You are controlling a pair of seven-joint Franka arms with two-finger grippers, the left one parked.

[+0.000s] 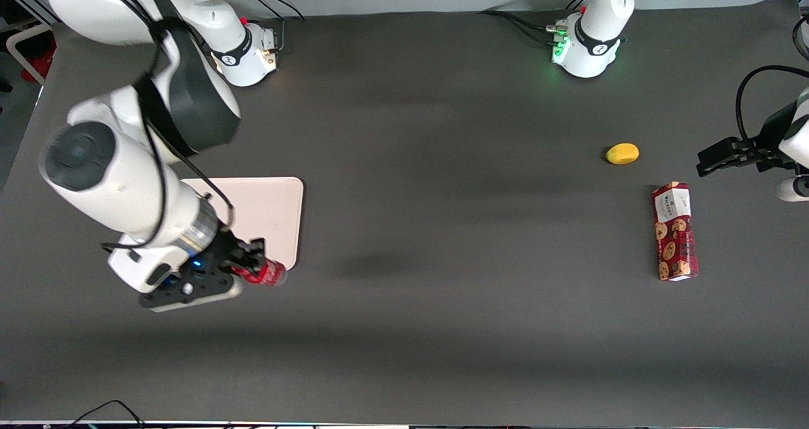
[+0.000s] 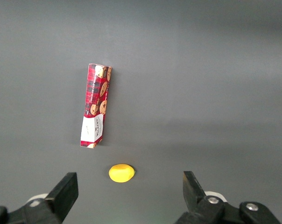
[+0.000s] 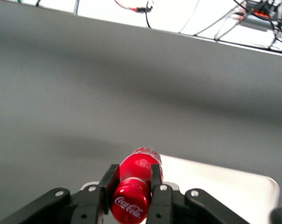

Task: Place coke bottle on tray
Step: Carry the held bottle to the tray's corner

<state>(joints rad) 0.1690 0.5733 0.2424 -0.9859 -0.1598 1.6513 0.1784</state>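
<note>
Nearest the front camera you have the gripper (image 1: 253,261) itself, clamped on the coke bottle (image 1: 268,272) — the wrist view shows the two fingers (image 3: 109,185) pressed against either side of the bottle's neck just below the red cap (image 3: 130,205), with the red body pointing away from the wrist.

By my reading you are past the pick and into the carry. The bottle is in hand, and from the front it sits over the tray's (image 1: 278,201) edge nearest that camera, close to the corner, with part of its body showing past the rim over the dark table (image 1: 442,290). It is lifted well clear of the tray and table. The wrist view agrees — pale tray surface shows under and beside the bottle.

What is left for you looks like a short move inward over the tray, a descent, and the release. Mind the raised rim; set down astride it, the slim bottle would likely tip or roll.

Toward the parked arm's end of the table, well apart from your work, lie the red cookie box (image 1: 674,231) and a small yellow object (image 1: 622,153).
</note>
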